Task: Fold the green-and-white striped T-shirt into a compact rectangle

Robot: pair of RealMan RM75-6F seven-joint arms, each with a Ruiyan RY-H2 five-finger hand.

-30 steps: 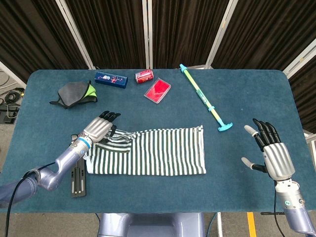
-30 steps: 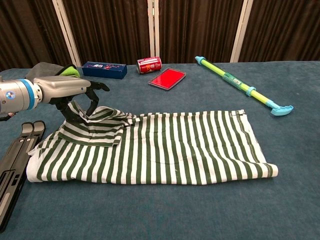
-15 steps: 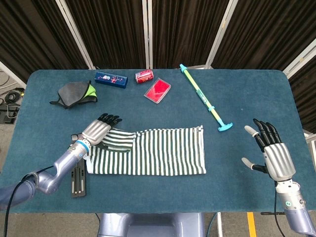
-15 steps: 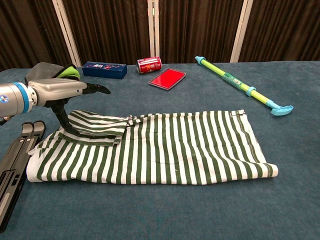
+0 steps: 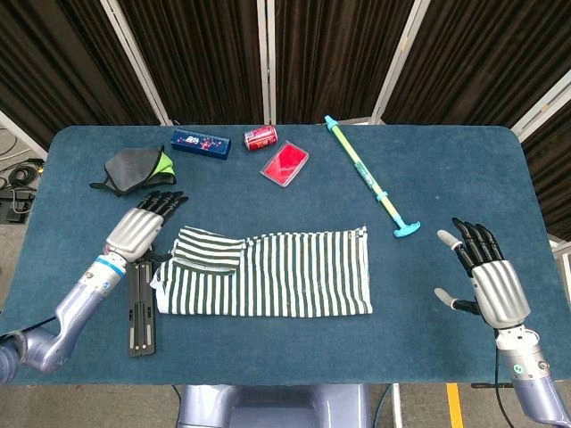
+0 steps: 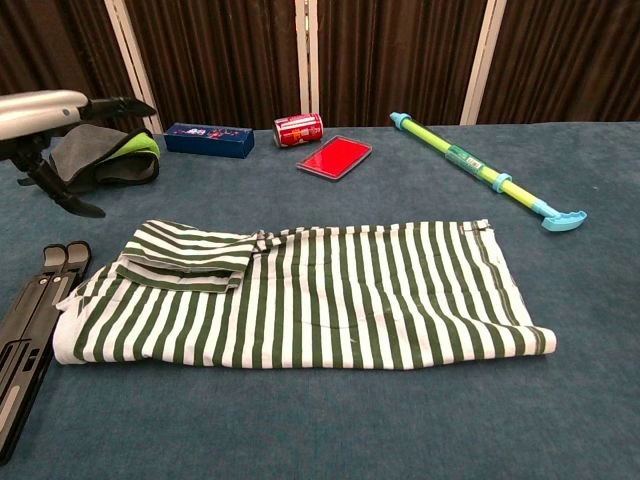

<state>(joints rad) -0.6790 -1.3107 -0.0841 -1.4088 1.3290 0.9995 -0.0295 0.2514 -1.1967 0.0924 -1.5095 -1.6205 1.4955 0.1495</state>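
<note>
Two hands show in the head view, and neither grips anything: the left hand (image 5: 140, 228) hangs with fingers extended just off the T-shirt (image 5: 268, 272) at its ten o'clock, above the black folded stand (image 5: 138, 305), while the right hand (image 5: 488, 279) waits with fingers spread well apart from the cloth at its three o'clock. The shirt lies mid-table as a long striped band, one sleeve turned in over its left end. Around the far edge sit a grey-and-green pouch (image 5: 134, 168), a blue box (image 5: 201, 143), a red can (image 5: 260, 136), a red case (image 5: 285, 163) and a long green-and-blue stick (image 5: 370, 176). In the chest view only the left hand (image 6: 50, 115) appears, raised at the shirt's ten o'clock, holding nothing. The T-shirt (image 6: 320, 300) looks thin, light and limp, likely to sag and slide on the blue table (image 6: 400, 430); pinching both corners of its right end, at three o'clock, seems the best hold for folding it across.
</note>
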